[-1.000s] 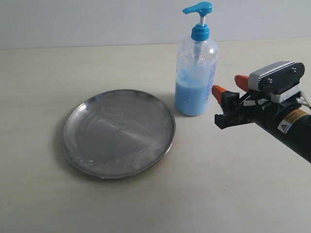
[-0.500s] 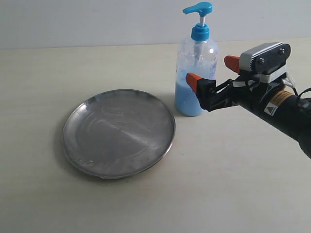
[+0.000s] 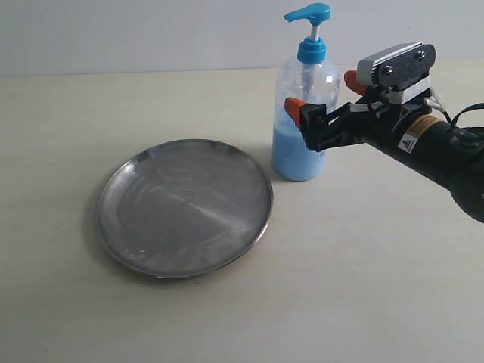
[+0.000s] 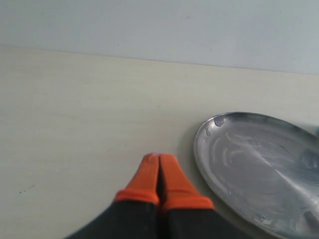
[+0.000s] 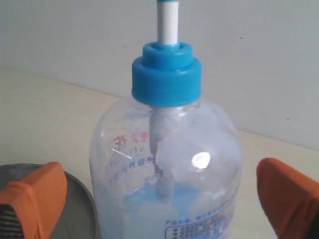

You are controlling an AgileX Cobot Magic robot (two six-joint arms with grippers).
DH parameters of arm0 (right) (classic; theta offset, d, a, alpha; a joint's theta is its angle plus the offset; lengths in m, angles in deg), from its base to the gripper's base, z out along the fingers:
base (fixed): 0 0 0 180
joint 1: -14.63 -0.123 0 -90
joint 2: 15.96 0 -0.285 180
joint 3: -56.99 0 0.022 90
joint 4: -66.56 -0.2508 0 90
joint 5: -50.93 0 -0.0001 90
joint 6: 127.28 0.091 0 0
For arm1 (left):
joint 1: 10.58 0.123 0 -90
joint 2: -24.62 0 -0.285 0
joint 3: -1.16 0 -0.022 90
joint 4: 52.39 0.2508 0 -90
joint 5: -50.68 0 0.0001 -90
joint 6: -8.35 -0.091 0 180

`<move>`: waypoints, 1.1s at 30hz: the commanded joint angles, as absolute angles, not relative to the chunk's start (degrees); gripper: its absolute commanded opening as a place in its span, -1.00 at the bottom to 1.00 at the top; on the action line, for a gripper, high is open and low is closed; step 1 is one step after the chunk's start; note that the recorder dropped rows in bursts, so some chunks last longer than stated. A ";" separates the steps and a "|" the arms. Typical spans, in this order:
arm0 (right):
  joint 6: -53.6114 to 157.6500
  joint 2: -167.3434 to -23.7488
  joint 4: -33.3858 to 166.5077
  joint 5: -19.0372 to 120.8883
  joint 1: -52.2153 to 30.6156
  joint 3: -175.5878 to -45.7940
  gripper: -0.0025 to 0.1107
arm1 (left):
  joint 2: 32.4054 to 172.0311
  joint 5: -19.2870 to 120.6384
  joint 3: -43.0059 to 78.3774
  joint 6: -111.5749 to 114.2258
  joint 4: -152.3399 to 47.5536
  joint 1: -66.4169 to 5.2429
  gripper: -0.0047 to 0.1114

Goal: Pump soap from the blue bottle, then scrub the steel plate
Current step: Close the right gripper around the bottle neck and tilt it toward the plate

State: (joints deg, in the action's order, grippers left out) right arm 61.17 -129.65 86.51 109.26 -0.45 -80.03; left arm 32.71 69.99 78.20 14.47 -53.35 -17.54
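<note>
On the table (image 3: 363, 287) the plate (image 3: 185, 206) lies left of centre, the bottle (image 3: 302, 128) stands just beside its far-right rim, nearer the back edge, between the right gripper's (image 3: 324, 95) spread fingers.

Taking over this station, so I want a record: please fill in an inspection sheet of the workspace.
Surface: pale beige tabletop.
Job's things: tall clear plastic bottle with blue pump head, upright, part full; wide round steel plate, flat beside it, streaky.
Clutter: nothing seen.
Grippers: right gripper open, orange tips either side of the bottle, not touching; left gripper shut, empty, near the plate.
Cables: thin dark cable on the right arm.
Surroundings: plain pale wall.
</note>
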 commanded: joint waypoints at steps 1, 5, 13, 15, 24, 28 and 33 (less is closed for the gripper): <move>60.33 -129.83 88.05 107.14 -0.63 -82.13 0.90 | 32.41 69.37 78.38 14.59 -53.19 -17.34 -0.92; 60.33 -130.07 88.43 105.85 -0.63 -83.38 0.90 | 32.41 69.37 78.38 14.59 -53.19 -17.34 -0.92; 60.33 -134.56 89.03 106.54 -0.63 -85.71 0.90 | 32.41 69.37 78.38 14.59 -53.19 -17.34 -0.92; 60.33 -135.52 89.96 107.88 -0.63 -86.21 0.90 | 32.41 69.37 78.38 14.59 -53.19 -17.34 -0.92; 60.70 -138.42 89.05 110.54 -0.63 -88.00 0.90 | 32.41 69.37 78.38 14.59 -53.19 -17.34 -0.92; 60.98 -139.63 89.18 110.29 -0.63 -89.71 0.90 | 32.41 69.37 78.38 14.59 -53.19 -17.34 -0.92; 62.19 -140.74 89.19 109.85 -0.63 -91.66 0.90 | 32.41 69.37 78.38 14.59 -53.19 -17.34 -0.92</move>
State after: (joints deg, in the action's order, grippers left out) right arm 61.58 -140.15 89.22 109.38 -0.45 -90.54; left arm 32.71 69.99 78.20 14.47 -53.35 -17.54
